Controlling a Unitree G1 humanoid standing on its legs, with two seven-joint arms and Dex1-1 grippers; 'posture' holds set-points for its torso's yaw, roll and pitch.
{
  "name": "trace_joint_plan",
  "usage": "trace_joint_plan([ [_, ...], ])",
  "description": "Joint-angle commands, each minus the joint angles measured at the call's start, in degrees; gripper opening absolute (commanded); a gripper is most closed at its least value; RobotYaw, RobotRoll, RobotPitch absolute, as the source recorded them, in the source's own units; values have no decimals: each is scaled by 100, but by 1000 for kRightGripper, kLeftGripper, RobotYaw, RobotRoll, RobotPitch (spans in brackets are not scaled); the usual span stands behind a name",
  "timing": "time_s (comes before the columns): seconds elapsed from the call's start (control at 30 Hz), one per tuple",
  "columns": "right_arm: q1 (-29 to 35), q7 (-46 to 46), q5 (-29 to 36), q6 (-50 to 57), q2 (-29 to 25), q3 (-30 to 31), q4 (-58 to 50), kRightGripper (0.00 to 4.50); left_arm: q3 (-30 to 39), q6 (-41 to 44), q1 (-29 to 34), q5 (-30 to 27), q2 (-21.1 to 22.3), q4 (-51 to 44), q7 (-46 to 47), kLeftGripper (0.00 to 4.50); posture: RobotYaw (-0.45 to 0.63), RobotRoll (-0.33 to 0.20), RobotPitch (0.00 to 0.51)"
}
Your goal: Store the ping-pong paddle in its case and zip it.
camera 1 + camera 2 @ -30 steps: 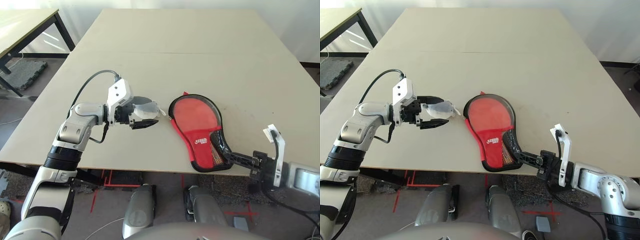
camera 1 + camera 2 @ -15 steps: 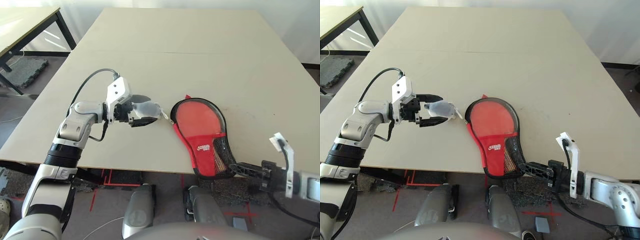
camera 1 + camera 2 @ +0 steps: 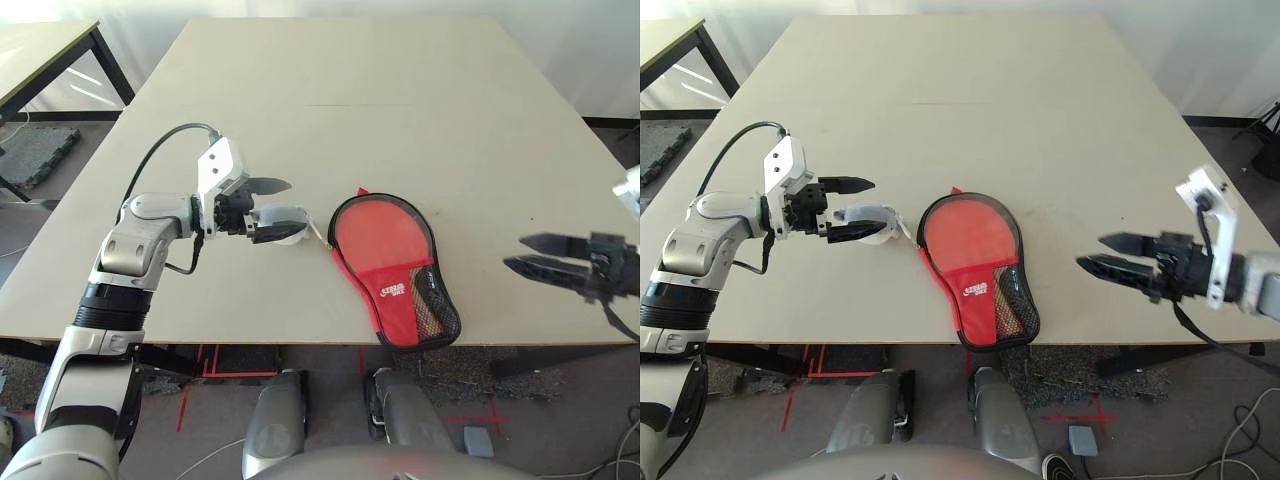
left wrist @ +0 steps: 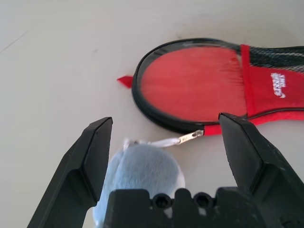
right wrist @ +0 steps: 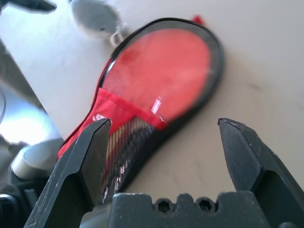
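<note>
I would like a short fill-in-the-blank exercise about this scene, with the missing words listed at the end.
1. The case lies on the table with its ____ side facing up.
2. The right gripper is ____ and holds nothing.
3. The pale fluffy tag lies between the fingers of the ____ gripper.
4. The mesh pocket sits at the case's ____ end, near the table edge.

Missing words: red; open; left; narrow

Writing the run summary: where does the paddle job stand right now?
Looks done: the case lies flat near the table's front edge, its zipper edge apparently closed all round; no paddle lies loose, presumably inside. In hand: nothing. The right end effector hangs open, clear of the case; the left end effector is open around the pale tag, not clamping it. Left: probably just pulling back.
</note>
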Motion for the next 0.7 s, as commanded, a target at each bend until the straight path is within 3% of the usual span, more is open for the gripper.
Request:
trace_joint_plan([
  [0.03,-447,-141,-650,-464,513,866,130,4481,68,465,192,-73,62,-265,253,4500,144,0,112],
  [0.13,-922,-290,-1311,-931,1033,1494,546,4481,60,571,304,2,114,-419,387,4500,157,0,113],
  [0.33,-1299,-324,-1950,-1516,1426,1718,1436,4481,39,572,324,7,119,-466,493,4500,160,0,115],
  [0.7,-1109,-144,-2433,-1484,1579,1996,1762,4481,-235,580,205,230,148,-331,475,4500,163,0,117],
])
